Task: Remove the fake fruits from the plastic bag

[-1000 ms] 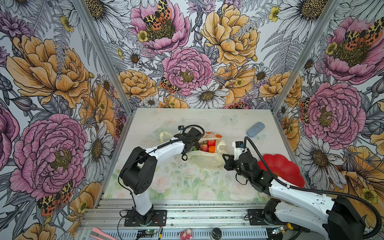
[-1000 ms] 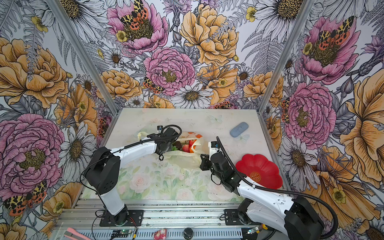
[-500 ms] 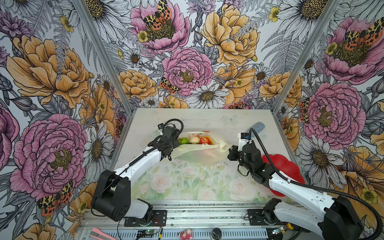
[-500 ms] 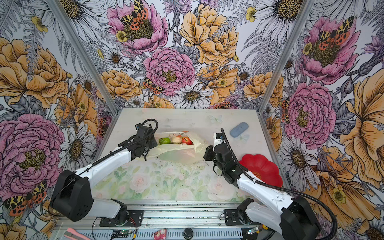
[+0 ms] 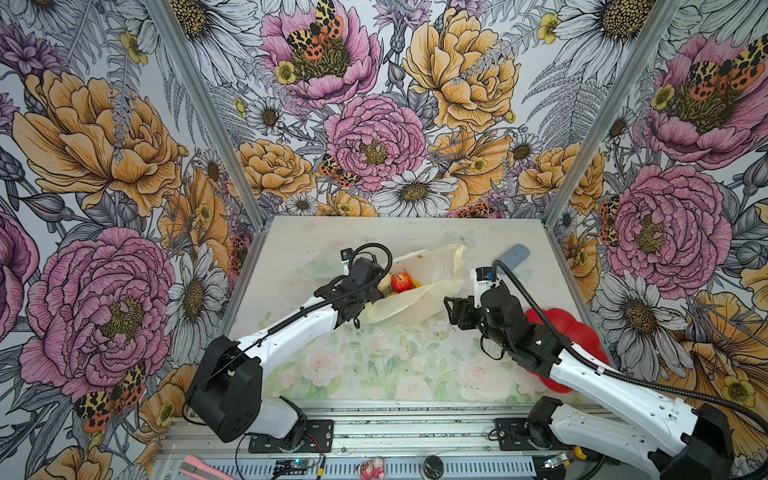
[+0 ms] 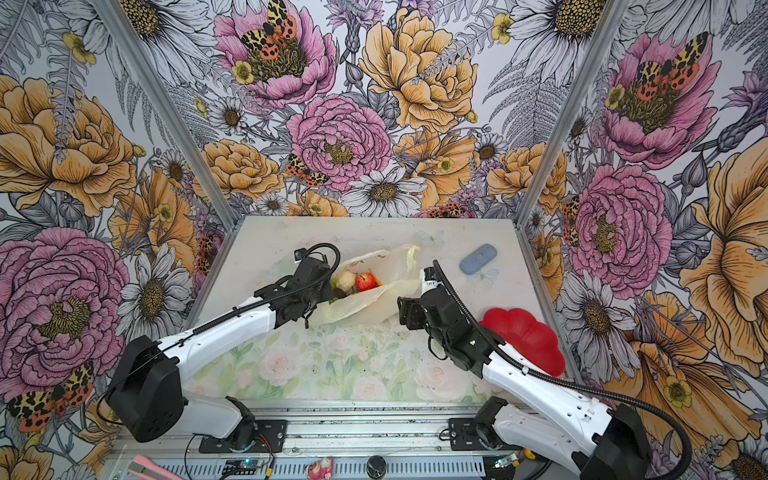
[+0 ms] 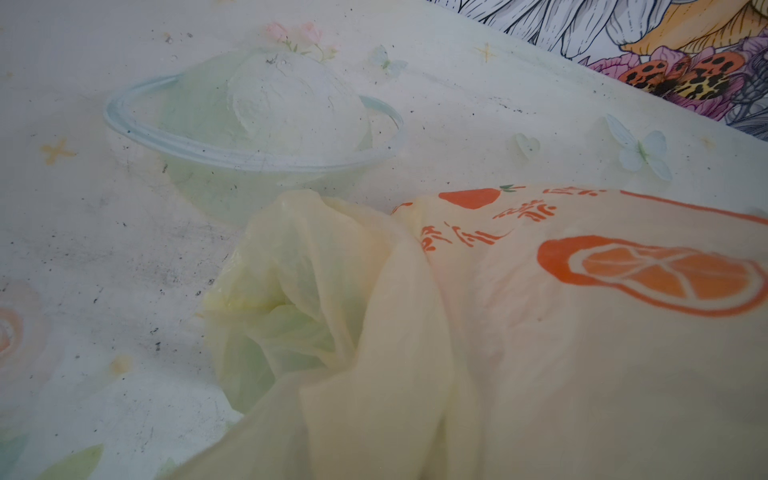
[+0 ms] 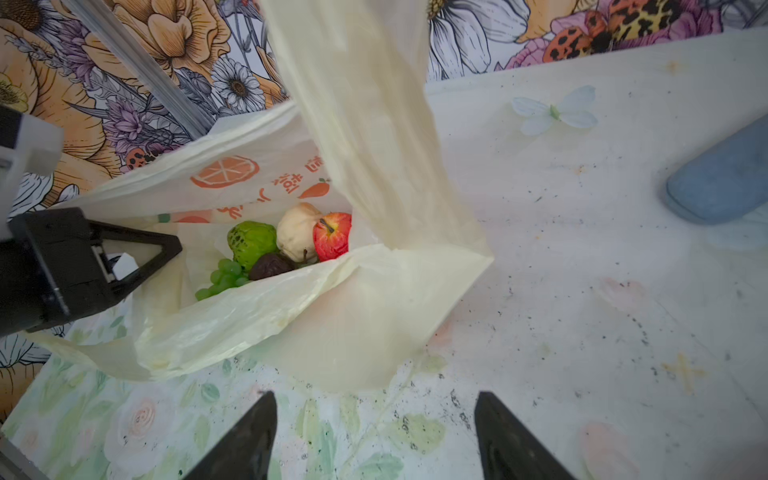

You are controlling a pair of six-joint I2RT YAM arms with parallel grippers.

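The bench (image 5: pixel 374 374) has a pale floral cover and fills the floor of the flower-papered booth. The plastic bag (image 5: pixel 419 303) lies across its middle towards the back. It is cream-yellow and crinkly, with orange fruit prints, and its mouth gapes upward. It shows in both top views (image 6: pixel 365 307) and fills much of the left wrist view (image 7: pixel 582 332).

A red flower-shaped plate (image 5: pixel 569 328) sits at the right edge of the bench, partly under the right arm and well apart from the bag. A pale ringed planet is printed on the cover just beside the bag's left end, on the far side. A blue-grey oblong object (image 6: pixel 478 258) lies near the back right corner.

The left claw (image 5: pixel 359 309) is clamped together on the bag's left end, where the film bunches. The right wrist view (image 8: pixel 145 262) shows it at the bag's edge. The right claw (image 5: pixel 455 311) hovers near the bag's right corner without touching it. Its fingers (image 8: pixel 249 436) are spread apart with only bare bench between them.

The fake fruits (image 5: pixel 399 284) are all inside the bag, clustered at its left half. A pale pear (image 8: pixel 297 230) is touching a red fruit (image 8: pixel 332 235). A bumpy green fruit (image 8: pixel 251 243) sits beside them, a dark mangosteen (image 8: pixel 270 266) lies in front, and a green grape bunch (image 8: pixel 220 278) is nearest the left claw.
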